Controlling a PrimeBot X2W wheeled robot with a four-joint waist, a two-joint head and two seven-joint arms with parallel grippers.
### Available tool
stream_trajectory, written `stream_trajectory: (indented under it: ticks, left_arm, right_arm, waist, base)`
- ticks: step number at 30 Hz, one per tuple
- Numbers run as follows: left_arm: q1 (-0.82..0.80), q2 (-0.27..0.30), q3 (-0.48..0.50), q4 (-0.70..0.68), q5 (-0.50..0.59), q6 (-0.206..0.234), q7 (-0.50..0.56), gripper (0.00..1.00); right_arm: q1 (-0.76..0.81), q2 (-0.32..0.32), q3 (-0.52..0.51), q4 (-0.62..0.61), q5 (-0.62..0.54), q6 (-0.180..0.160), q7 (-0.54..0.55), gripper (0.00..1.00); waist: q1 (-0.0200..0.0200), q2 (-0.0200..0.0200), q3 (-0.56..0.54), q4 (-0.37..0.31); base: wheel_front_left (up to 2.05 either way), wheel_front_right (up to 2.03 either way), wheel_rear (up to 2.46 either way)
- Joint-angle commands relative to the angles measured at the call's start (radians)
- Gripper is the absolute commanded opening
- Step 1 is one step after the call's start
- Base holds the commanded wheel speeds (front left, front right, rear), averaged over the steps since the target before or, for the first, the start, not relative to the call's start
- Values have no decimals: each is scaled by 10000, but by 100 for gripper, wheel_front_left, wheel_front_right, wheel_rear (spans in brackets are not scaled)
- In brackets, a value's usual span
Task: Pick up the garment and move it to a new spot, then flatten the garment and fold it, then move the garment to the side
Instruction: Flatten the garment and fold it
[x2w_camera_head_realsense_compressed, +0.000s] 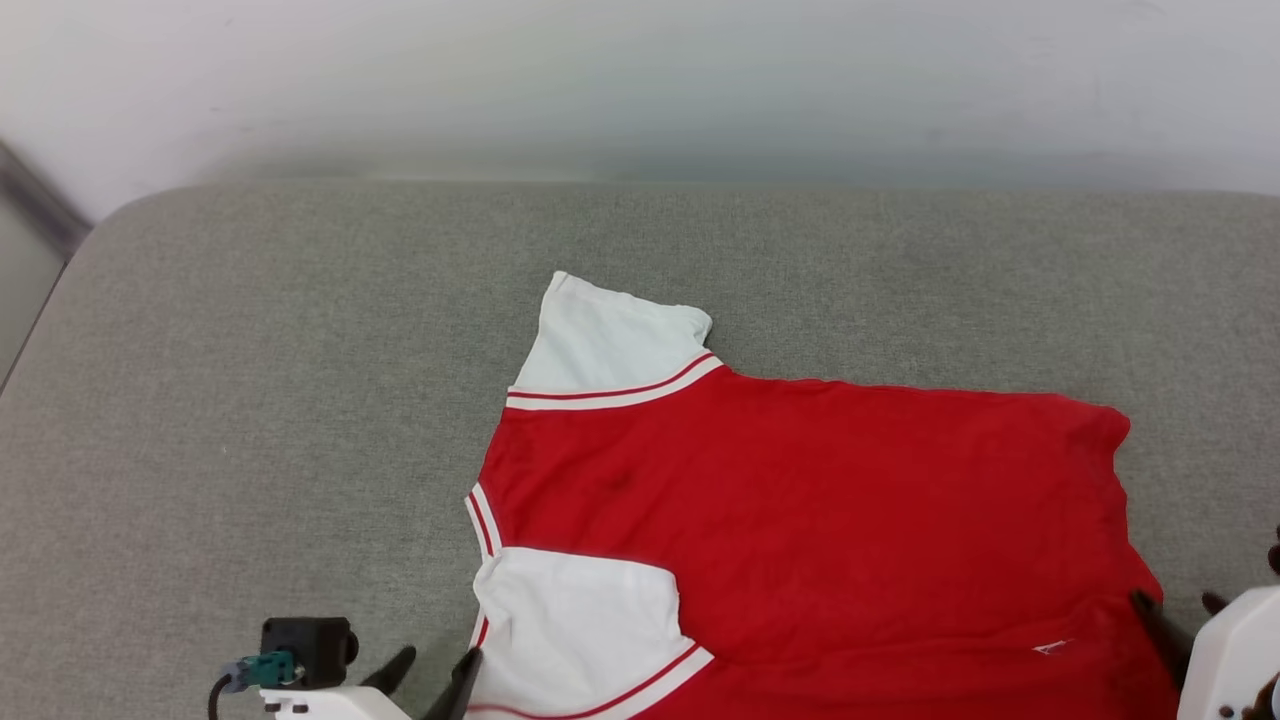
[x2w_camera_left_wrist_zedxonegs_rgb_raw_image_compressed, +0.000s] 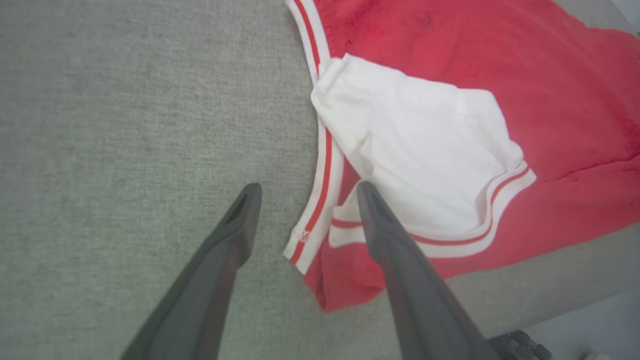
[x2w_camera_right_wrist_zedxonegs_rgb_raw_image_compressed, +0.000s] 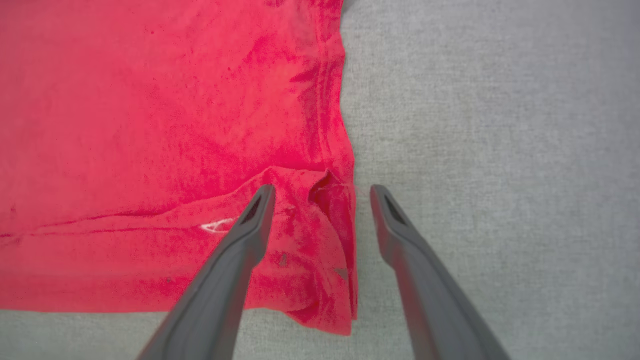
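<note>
The garment (x2w_camera_head_realsense_compressed: 800, 500), red with white panels and red-white striped trim, lies spread on a grey padded surface (x2w_camera_head_realsense_compressed: 250, 400). My left gripper (x2w_camera_head_realsense_compressed: 435, 670) is open at the garment's near left corner. In the left wrist view it (x2w_camera_left_wrist_zedxonegs_rgb_raw_image_compressed: 307, 187) straddles the striped edge of the garment (x2w_camera_left_wrist_zedxonegs_rgb_raw_image_compressed: 425, 150), one finger over grey fabric, the other over the white panel. My right gripper (x2w_camera_head_realsense_compressed: 1180, 605) is open at the near right corner. In the right wrist view it (x2w_camera_right_wrist_zedxonegs_rgb_raw_image_compressed: 322, 189) straddles the red hem of the garment (x2w_camera_right_wrist_zedxonegs_rgb_raw_image_compressed: 150, 125), where the cloth is folded and creased.
A pale wall (x2w_camera_head_realsense_compressed: 640, 80) runs behind the padded surface. The surface's rounded left corner (x2w_camera_head_realsense_compressed: 100, 230) drops off beside a darker strip. Bare grey fabric lies left of and beyond the garment. The near edge of the surface (x2w_camera_left_wrist_zedxonegs_rgb_raw_image_compressed: 575, 300) is close to the left gripper.
</note>
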Motion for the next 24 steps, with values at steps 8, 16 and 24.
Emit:
stream_trajectory:
  ticks: [8,16,24]
  left_arm:
    - [-644,-131,669,-143,1656,-129,-3001,100]
    - [-720,-682,1324,-176,2519,-189,-3540,100]
    - [-383,-1999,2889,-438,3656,-954,-3570,100]
  right_arm:
    - [-824,-229,710,-1037,134,-7,-2657,100]
    - [-996,-232,1143,-1160,-14,-6,-4881,100]
    - [-825,348,1341,-1041,-112,-6,-6402,100]
  waist:
    - [0,0,-230,-73]
    - [0,0,-196,-125]
    - [0,0,-30,-247]
  base:
    - [0,0,0]
    - [0,0,0]
    - [0,0,0]
